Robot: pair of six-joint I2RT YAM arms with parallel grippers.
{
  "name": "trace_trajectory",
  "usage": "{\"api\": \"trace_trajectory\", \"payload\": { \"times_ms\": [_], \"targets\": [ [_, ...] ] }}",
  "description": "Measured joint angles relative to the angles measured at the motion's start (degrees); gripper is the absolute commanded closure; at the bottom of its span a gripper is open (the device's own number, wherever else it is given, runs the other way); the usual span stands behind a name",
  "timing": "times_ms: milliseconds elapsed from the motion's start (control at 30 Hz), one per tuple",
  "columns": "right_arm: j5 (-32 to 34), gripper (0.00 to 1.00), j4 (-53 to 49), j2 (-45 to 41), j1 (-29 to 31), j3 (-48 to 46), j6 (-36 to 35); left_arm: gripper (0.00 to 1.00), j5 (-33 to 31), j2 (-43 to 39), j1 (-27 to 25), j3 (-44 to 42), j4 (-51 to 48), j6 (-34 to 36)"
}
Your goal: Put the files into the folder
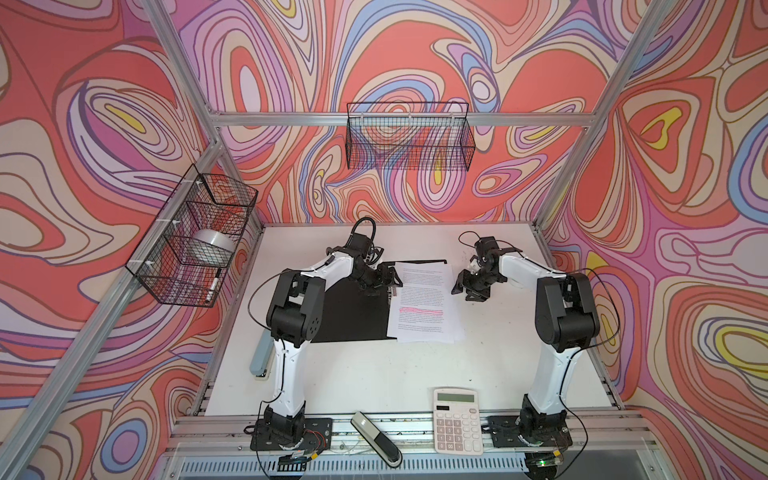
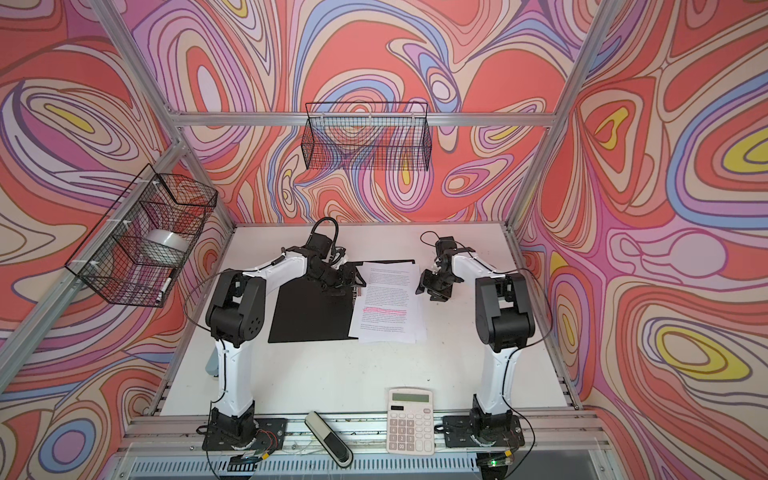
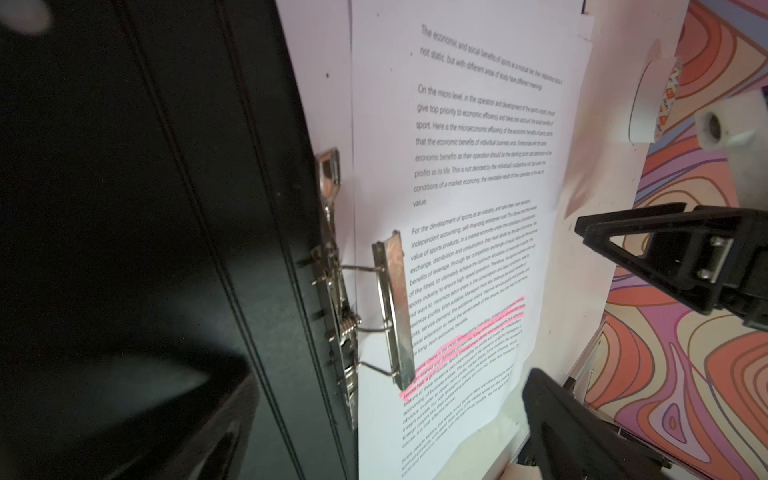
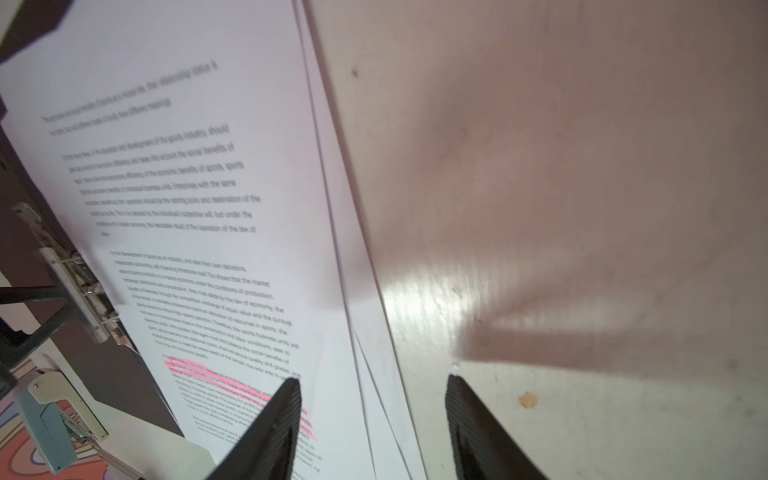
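Observation:
The folder [image 1: 349, 316] [image 2: 307, 316] lies open on the table, black inside up. Its metal spine clip [image 3: 390, 311] sits along the left edge of the files. The files [image 1: 424, 303] [image 2: 388, 307], white printed sheets with pink highlighted lines, lie fanned on the folder's right half. My left gripper [image 1: 390, 282] [image 3: 390, 386] hovers open over the spine, one finger above the black cover and one above the sheets. My right gripper [image 1: 461, 286] [image 4: 372, 380] stands open at the files' [image 4: 187, 187] right edge, straddling it with nothing held.
A white calculator [image 1: 457, 419] lies at the front edge and a black-and-silver stapler [image 1: 376, 436] on the front rail. A grey-blue stapler [image 1: 259, 357] sits left of the left arm. Wire baskets [image 1: 409, 137] [image 1: 195, 241] hang on the back and left walls.

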Motion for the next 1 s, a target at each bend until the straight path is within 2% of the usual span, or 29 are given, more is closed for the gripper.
{"api": "trace_trajectory", "payload": {
  "times_ms": [333,867,1000],
  "targets": [
    [-5.38,0.40,1.57,-3.17,0.00,-7.17,0.98,0.00,2.47,-1.11,0.00,-2.27,-0.83,-0.20],
    [-14.51,0.42,4.48,-2.67,0.00,-7.78,1.16,0.00,3.04,-1.11,-0.20,-2.34,-0.90,-0.15],
    [-14.36,0.41,4.63,-2.69,0.02,-7.48,0.98,0.00,2.99,-1.11,-0.22,-2.29,-0.96,-0.11]
  ]
}}
